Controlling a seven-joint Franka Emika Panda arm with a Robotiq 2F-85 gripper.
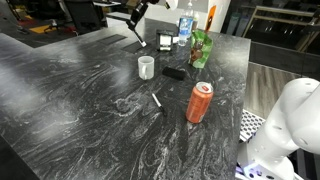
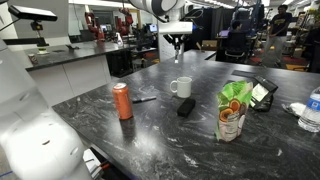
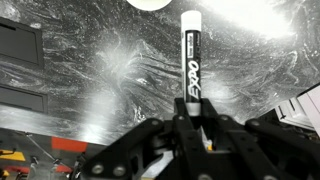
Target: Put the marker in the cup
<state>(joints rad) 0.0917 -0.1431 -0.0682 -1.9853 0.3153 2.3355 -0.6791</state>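
We saw the gripper (image 2: 177, 40) hanging high above the dark marbled table (image 2: 150, 135). Its fingers were clamped on the marker (image 3: 190, 60), which stuck straight out past the fingertips toward the tabletop. The cup (image 2: 181, 87) stood upright on the table well below the gripper, apart from the marker. Just beside the cup, also far beneath the gripper, lay a black block (image 2: 186, 106). An orange can (image 2: 122, 100) and a whitish pen (image 2: 143, 98) sat further off to one side.

The marker (image 3: 192, 60) carries the brand name EXPO in white letters running lengthwise along the black label on its barrel. Print on the orange can (image 1: 200, 102) is too small to read.
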